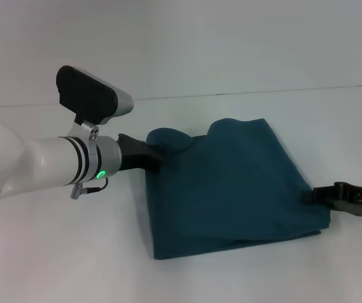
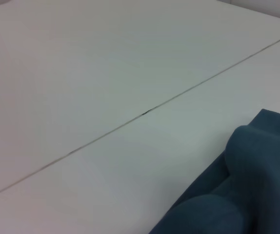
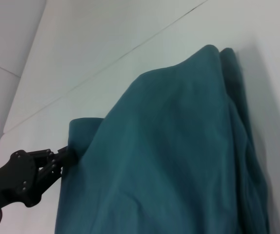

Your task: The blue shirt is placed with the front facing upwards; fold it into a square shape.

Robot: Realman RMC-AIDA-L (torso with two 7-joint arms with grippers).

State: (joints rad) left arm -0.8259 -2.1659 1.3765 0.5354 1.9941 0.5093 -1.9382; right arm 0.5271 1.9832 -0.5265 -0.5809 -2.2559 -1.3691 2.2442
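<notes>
Left gripper: its black fingers are clamped on the far left corner of the blue shirt, where the cloth bunches into a rounded lobe over the fingertips. The right wrist view confirms this: the gripper bites a rolled fold of fabric at the shirt's edge. Behind the fingers, the white left arm runs back to the left frame edge, with a green indicator light lit on the wrist ring and a black camera housing mounted above it.

Right gripper: low at the near right edge of the shirt, with its tip against the cloth. Whether its fingers are apart or closed on the fabric cannot be told. A small white label on the arm behind it carries writing too fine to read.

Shirt position: it lies folded over on the white table in a rough four-sided shape, plain teal side upward. No lettering or collar label shows in any view. In the left wrist view only a rumpled corner of the shirt shows, beside a thin dark seam crossing the table surface.
</notes>
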